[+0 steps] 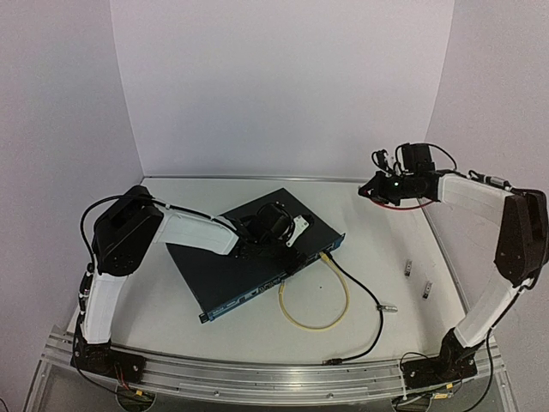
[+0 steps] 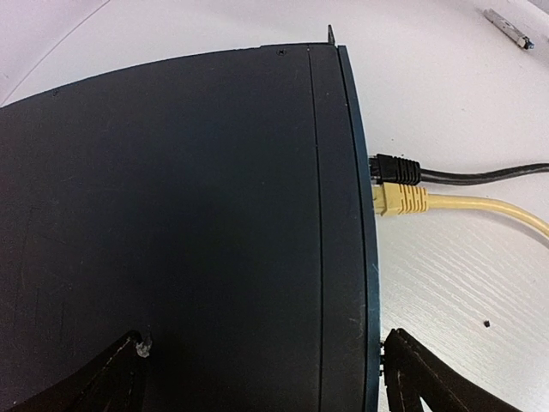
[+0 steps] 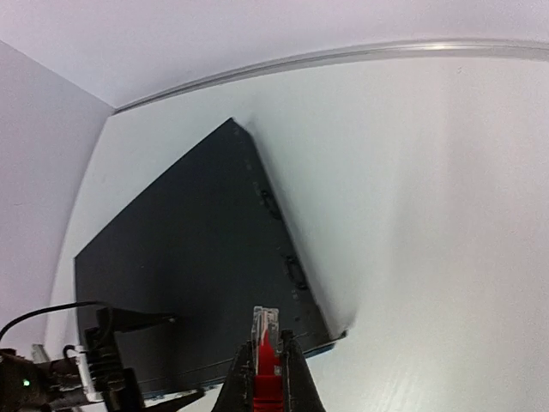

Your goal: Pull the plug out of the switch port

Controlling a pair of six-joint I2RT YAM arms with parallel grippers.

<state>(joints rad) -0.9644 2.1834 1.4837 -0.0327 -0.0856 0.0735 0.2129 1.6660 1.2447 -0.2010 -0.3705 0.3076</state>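
Note:
The switch (image 1: 244, 262) lies flat and slanted on the white table, a dark blue-black box (image 2: 214, 215) also seen from above in the right wrist view (image 3: 189, 283). A yellow plug (image 2: 399, 199) and a black plug (image 2: 395, 168) sit side by side in its front ports. My left gripper (image 2: 263, 339) is open over the switch's front edge, one finger above the top panel and the other past the port face. My right gripper (image 3: 268, 345) hangs high at the back right (image 1: 371, 187), shut on a red-booted plug (image 3: 267, 330) whose clear tip sticks out, free of any port.
The yellow cable (image 1: 317, 305) loops on the table in front of the switch, and the black cable (image 1: 371, 300) runs to the near rail (image 1: 257, 371). Small metal pieces (image 1: 409, 268) (image 1: 426, 289) lie at the right. White walls close the back and sides.

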